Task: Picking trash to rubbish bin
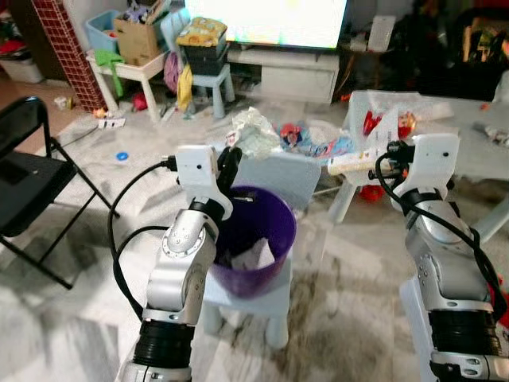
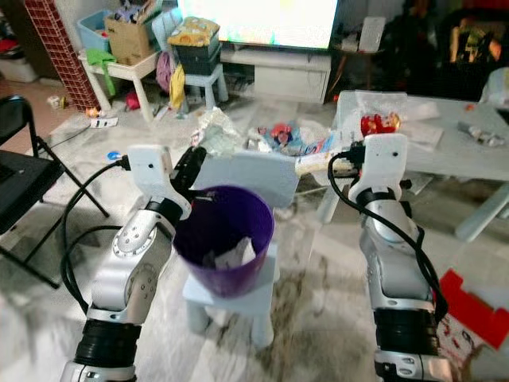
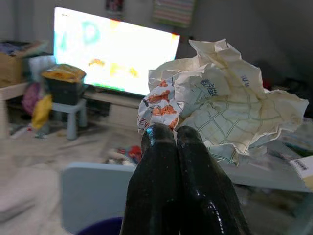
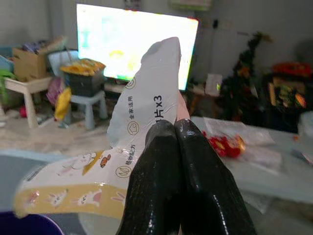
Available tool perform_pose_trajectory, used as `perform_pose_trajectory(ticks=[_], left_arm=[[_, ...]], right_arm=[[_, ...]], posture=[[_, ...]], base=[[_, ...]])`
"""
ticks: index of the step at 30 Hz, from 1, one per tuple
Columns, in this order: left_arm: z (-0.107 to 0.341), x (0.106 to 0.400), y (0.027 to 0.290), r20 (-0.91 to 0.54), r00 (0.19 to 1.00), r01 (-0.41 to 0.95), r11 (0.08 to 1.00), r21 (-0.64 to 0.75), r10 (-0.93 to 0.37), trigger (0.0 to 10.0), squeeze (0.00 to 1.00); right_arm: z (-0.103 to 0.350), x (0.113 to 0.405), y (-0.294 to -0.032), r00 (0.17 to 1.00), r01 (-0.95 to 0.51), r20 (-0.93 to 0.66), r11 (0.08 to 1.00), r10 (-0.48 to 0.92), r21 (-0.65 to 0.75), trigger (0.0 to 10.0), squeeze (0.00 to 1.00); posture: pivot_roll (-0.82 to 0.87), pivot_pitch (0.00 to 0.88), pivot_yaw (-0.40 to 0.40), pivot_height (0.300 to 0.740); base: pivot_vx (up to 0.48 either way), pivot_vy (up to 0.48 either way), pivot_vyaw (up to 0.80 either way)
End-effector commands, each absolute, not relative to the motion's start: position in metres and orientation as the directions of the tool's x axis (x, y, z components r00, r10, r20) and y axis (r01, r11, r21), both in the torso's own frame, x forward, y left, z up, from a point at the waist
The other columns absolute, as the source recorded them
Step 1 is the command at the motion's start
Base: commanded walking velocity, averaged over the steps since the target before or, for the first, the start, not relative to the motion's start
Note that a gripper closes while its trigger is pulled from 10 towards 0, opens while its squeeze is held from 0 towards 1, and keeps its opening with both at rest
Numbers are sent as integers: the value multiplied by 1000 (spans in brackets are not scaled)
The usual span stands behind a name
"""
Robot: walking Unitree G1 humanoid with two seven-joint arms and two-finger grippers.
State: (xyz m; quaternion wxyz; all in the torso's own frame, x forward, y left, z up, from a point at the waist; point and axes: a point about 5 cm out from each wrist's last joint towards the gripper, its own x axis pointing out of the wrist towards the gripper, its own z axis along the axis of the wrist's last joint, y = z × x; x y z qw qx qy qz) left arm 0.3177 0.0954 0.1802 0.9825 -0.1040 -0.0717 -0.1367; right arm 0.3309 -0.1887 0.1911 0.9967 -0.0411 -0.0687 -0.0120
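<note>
Crumpled paper (image 3: 220,112) above purple bin, flat wrapper (image 4: 142,132) to its right.

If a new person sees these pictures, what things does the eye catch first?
First the purple bin on a small pale stool between the arms, with paper scraps inside. Next, the left gripper pinching a crumpled wrapper above the bin's rim, and the right gripper clamping a flat printed packet. Behind glows a bright screen.

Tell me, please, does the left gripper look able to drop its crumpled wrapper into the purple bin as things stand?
Probably yes. The left gripper, jaws shut on the crumpled wrapper, sits at the far rim of the purple bin, whose mouth is open with nothing between them. It likely needs only a slight move inward.
</note>
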Motion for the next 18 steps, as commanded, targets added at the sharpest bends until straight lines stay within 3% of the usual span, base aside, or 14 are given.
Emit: perform_pose_trajectory(ticks=[1, 8, 14, 18], left_arm=[[180, 318, 99, 167, 957, 266, 947, -179, -237, 0, 0], [174, 317, 113, 142, 971, 212, 964, -160, -190, 0, 0], [164, 318, 132, 85, 989, 133, 981, -142, -122, 0, 0], [142, 317, 153, -42, 998, 40, 993, -107, -45, 0, 0]], right_arm=[[194, 331, -187, 989, 22, 145, 997, -10, -77, 10000, 0], [193, 332, -187, 990, 17, 142, 997, -6, -77, 10000, 0], [193, 332, -184, 990, 8, 138, 997, 3, -74, 10000, 0], [192, 332, -185, 991, 1, 134, 997, 9, -78, 10000, 0]], posture=[[-5, 74, -37, 740], [8, 77, -40, 740], [22, 81, -48, 740], [32, 85, -57, 740]], base=[[334, 0, 0], [302, 0, 0], [0, 0, 0], [0, 0, 0]])
